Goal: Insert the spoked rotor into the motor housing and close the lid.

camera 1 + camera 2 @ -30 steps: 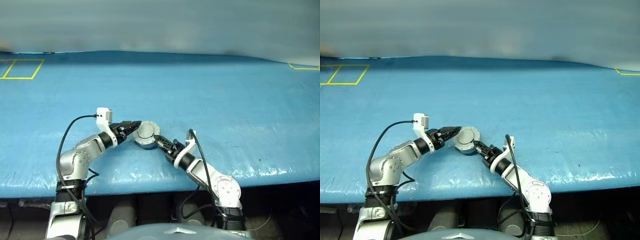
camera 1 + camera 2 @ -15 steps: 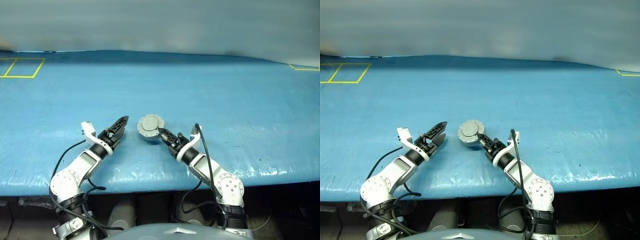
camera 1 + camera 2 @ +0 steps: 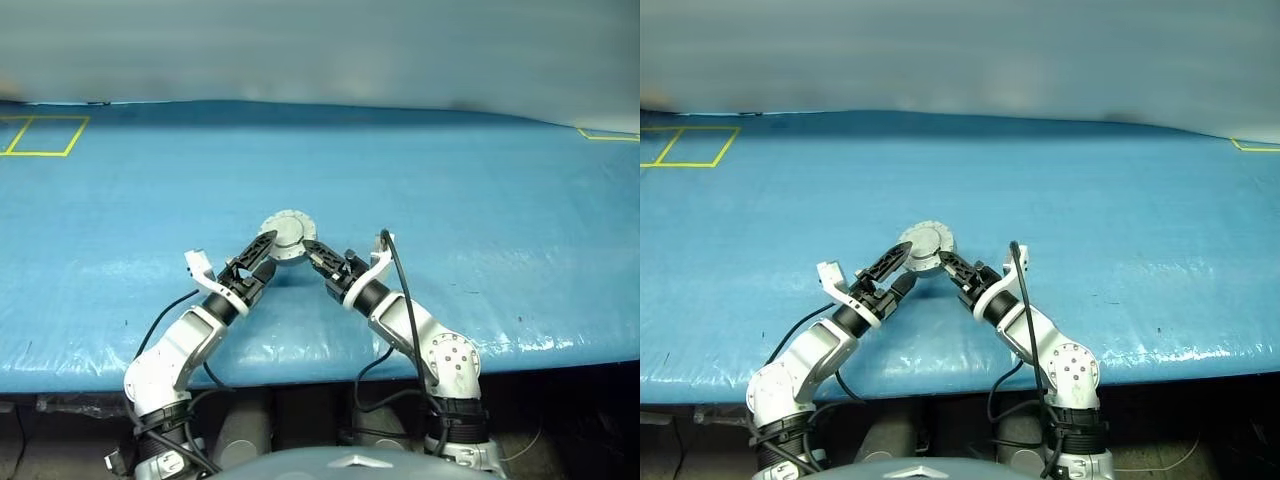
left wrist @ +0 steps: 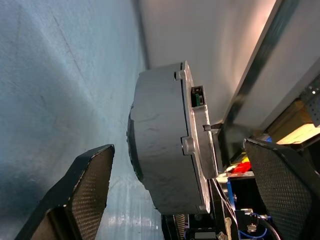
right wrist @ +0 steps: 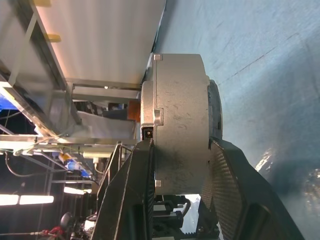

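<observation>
Gripping motor housing (image 3: 287, 236) — right gripper (image 3: 312, 250), blue table (image 3: 480, 200)

Silver arms, black cables, seemingly textured claw fingers (image 5: 227, 185).

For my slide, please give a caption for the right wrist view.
Right gripper clamps the closed motor housing edge-on above the blue table.

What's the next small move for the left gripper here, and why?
Probably close the left gripper on the motor housing. Its fingers stand open on either side of the closed housing without touching it, while the right gripper alone clamps it, lifted off the blue table. A second grip would likely steady it for pressing the lid home.
</observation>
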### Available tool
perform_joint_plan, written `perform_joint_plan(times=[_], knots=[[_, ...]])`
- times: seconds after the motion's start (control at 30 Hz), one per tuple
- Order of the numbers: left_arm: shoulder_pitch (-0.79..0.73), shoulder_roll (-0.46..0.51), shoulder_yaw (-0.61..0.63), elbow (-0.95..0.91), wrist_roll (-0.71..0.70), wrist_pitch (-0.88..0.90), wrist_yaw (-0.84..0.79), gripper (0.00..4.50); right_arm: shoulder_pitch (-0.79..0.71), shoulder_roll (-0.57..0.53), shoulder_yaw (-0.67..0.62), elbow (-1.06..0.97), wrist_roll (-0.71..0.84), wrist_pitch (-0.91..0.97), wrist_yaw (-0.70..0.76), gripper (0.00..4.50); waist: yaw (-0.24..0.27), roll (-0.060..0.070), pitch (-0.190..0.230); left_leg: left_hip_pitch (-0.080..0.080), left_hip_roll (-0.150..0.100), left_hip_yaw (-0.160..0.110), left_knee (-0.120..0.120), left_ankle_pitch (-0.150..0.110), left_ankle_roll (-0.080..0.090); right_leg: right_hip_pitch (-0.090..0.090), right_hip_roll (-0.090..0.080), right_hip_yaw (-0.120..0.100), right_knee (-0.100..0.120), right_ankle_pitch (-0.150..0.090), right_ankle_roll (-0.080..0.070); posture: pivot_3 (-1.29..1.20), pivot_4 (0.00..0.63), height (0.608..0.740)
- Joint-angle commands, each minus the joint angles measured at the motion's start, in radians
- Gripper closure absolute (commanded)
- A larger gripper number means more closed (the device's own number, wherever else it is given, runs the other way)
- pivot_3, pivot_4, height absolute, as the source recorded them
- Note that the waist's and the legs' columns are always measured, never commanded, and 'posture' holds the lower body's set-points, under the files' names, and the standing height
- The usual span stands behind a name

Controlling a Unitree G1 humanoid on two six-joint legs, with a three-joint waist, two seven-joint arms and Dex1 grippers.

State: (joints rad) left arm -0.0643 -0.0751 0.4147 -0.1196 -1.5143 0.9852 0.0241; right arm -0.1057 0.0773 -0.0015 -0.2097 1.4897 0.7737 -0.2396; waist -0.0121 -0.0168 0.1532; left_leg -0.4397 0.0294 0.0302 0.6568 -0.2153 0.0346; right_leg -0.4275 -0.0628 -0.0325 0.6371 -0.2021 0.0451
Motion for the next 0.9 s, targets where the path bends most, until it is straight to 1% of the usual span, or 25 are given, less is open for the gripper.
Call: perform_joint_plan(times=[0.03, 0.17, 0.2, 0.27, 0.3, 0.33, 0.4, 0.43, 0.67, 0.7, 0.73, 0.77, 0.87, 0.9], knots=[[0.003, -0.006, -0.024, -0.025, -0.06, -0.038, 0.021, 0.0, -0.016, 0.056, 0.031, -0.072, 0.063, 0.0, 0.016, 3.3, 0.0, 0.0, 0.0, 0.0, 0.0, 0.0, 0.0, 0.0, 0.0, 0.0, 0.0, 0.0, 0.0, 0.0, 0.0, 0.0, 0.15, 0.74], [0.005, -0.003, -0.047, -0.021, -0.087, -0.067, 0.024, 0.0, -0.004, 0.052, 0.05, -0.077, 0.073, 0.002, 0.007, 3.3, 0.001, 0.0, 0.0, 0.0, 0.0, 0.0, 0.0, 0.0, 0.0, 0.0, 0.0, 0.0, 0.0, 0.0, 0.0, 0.0, 0.15, 0.74], [0.006, -0.002, -0.052, -0.02, -0.093, -0.075, 0.025, 0.17, -0.001, 0.05, 0.052, -0.078, 0.075, 0.003, 0.006, 3.3, 0.001, 0.0, 0.0, 0.0, 0.0, 0.0, 0.0, 0.0, 0.0, 0.0, 0.0, 0.0, 0.0, 0.0, 0.0, 0.0, 0.15, 0.74], [0.006, -0.002, -0.058, -0.018, -0.11, -0.088, 0.021, 0.58, 0.003, 0.046, 0.056, -0.08, 0.079, 0.002, 0.003, 3.3, 0.001, 0.0, 0.0, 0.0, 0.0, 0.0, 0.0, 0.0, 0.0, 0.0, 0.0, 0.0, 0.0, 0.001, -0.001, 0.0, 0.15, 0.74], [0.006, 0.0, -0.061, -0.018, -0.115, -0.093, 0.02, 0.88, 0.005, 0.044, 0.058, -0.081, 0.08, 0.001, 0.002, 3.3, 0.0, 0.0, 0.0, 0.0, 0.0, 0.0, 0.001, 0.0, 0.0, 0.0, 0.0, 0.0, 0.0, 0.001, -0.001, 0.0, 0.15, 0.74], [0.006, 0.003, -0.065, -0.019, -0.119, -0.097, 0.022, 1.3, 0.005, 0.04, 0.059, -0.083, 0.078, 0.002, 0.002, 3.3, 0.0, 0.0, 0.0, -0.001, 0.0, 0.0, 0.001, 0.0, 0.0, 0.0, 0.0, 0.0, 0.0, 0.0, -0.001, 0.0, 0.15, 0.74], [0.005, 0.013, -0.075, -0.02, -0.124, -0.101, 0.024, 1.9, 0.007, 0.033, 0.06, -0.087, 0.074, 0.002, 0.005, 3.3, 0.001, 0.0, 0.0, -0.001, 0.0, 0.0, 0.001, 0.0, 0.0, 0.0, 0.0, 0.0, 0.0, 0.0, -0.001, 0.0, 0.15, 0.74], [0.004, 0.019, -0.079, -0.019, -0.127, -0.105, 0.025, 2.08, 0.007, 0.029, 0.061, -0.088, 0.069, 0.001, 0.009, 3.3, 0.0, 0.0, 0.0, -0.001, 0.0, 0.0, 0.001, 0.0, 0.0, 0.0, 0.0, 0.0, 0.0, 0.0, -0.001, 0.0, 0.15, 0.74], [-0.027, 0.058, -0.093, -0.007, -0.137, -0.133, 0.028, 2.08, 0.009, -0.009, 0.069, -0.1, -0.023, -0.003, 0.087, 3.3, 0.0, 0.0, 0.0, -0.001, -0.001, 0.0, 0.001, 0.0, 0.0, 0.0, 0.001, 0.0, 0.0, 0.0, -0.001, 0.0, 0.15, 0.74], [-0.031, 0.062, -0.095, -0.007, -0.137, -0.137, 0.028, 2.08, 0.012, -0.013, 0.071, -0.104, -0.038, -0.004, 0.099, 2.57, 0.0, 0.0, 0.0, -0.001, -0.001, 0.0, 0.001, 0.0, 0.0, 0.0, 0.001, 0.001, 0.0, 0.0, -0.001, 0.0, 0.15, 0.74], [-0.037, 0.066, -0.095, -0.005, -0.137, -0.141, 0.029, 2.08, 0.016, -0.02, 0.073, -0.11, -0.056, -0.004, 0.112, 2.3, 0.0, 0.0, 0.0, -0.001, -0.001, 0.0, 0.001, 0.0, 0.0, 0.0, 0.001, 0.001, 0.0, 0.0, -0.001, 0.0, 0.15, 0.74], [-0.044, 0.072, -0.096, -0.002, -0.133, -0.145, 0.026, 2.08, 0.016, -0.04, 0.082, -0.124, -0.102, -0.007, 0.128, 1.91, 0.0, 0.0, 0.0, -0.001, -0.001, 0.0, 0.001, 0.0, 0.0, 0.0, 0.001, 0.001, 0.0, 0.0, -0.001, 0.0, 0.15, 0.74], [-0.074, 0.093, -0.1, 0.017, -0.102, -0.162, 0.016, 2.08, 0.014, -0.116, 0.131, -0.179, -0.277, -0.03, 0.18, 0.93, 0.001, 0.0, 0.0, -0.001, -0.001, 0.0, 0.001, 0.0, 0.0, 0.0, 0.001, 0.001, 0.0, 0.0, -0.001, 0.0, 0.15, 0.74], [-0.091, 0.103, -0.103, 0.031, -0.077, -0.169, 0.009, 2.08, 0.012, -0.158, 0.167, -0.203, -0.368, -0.05, 0.21, 0.63, 0.002, 0.0, 0.0, -0.001, -0.002, 0.0, 0.002, 0.0, 0.0, 0.0, 0.001, 0.001, 0.0, 0.0, -0.001, 0.0, 0.15, 0.74]])
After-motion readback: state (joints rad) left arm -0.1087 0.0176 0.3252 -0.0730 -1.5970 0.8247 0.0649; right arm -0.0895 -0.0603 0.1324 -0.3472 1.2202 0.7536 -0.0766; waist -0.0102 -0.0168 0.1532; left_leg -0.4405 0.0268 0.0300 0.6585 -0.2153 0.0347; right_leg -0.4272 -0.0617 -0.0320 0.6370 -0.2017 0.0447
